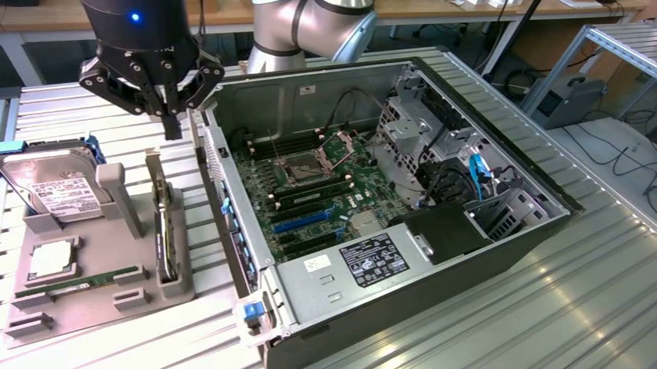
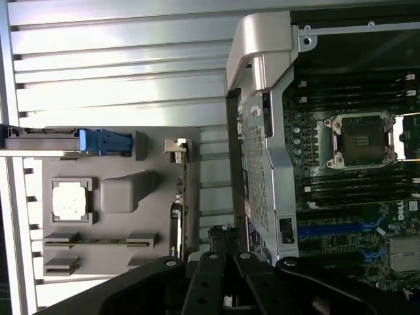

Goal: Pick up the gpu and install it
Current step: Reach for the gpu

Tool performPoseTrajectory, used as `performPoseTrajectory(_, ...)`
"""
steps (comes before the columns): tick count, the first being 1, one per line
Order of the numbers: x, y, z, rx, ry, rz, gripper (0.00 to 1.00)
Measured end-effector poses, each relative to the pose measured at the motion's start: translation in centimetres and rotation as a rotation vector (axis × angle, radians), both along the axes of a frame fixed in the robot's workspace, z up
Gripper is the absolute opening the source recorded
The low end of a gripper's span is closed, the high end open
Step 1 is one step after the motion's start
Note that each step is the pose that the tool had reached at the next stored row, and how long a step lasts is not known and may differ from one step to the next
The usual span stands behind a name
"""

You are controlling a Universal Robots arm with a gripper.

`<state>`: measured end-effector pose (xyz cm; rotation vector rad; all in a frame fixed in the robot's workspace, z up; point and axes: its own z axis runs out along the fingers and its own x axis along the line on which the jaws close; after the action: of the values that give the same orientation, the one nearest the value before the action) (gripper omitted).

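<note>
The gpu [image 1: 160, 219] stands on its edge in a slot of the grey holder [image 1: 123, 296] on the exterior view's left, beside the open computer case [image 1: 482, 254]. My gripper [image 1: 172, 131] hangs shut and empty above the far end of the gpu, close to the case's side wall, with a gap of air under its tips. In the wrist view the gpu [image 2: 182, 197] shows edge-on along the holder [image 2: 125, 190], and my gripper [image 2: 225, 252] points down between the card and the case wall [image 2: 259, 164].
A silver hard drive [image 1: 60, 188], a CPU [image 1: 51, 260] and a green memory stick [image 1: 88, 280] sit on the holder too. The motherboard [image 1: 308, 192] has blue slots [image 1: 303, 221]. Cables and drive cages fill the case's right side.
</note>
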<state>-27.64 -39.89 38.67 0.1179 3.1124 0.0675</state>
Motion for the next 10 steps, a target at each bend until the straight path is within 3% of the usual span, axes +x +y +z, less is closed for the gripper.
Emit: performPoseTrajectory(10, -0.32, 0.0, -0.02, 0.0, 0.0001, 0.0, 0.11)
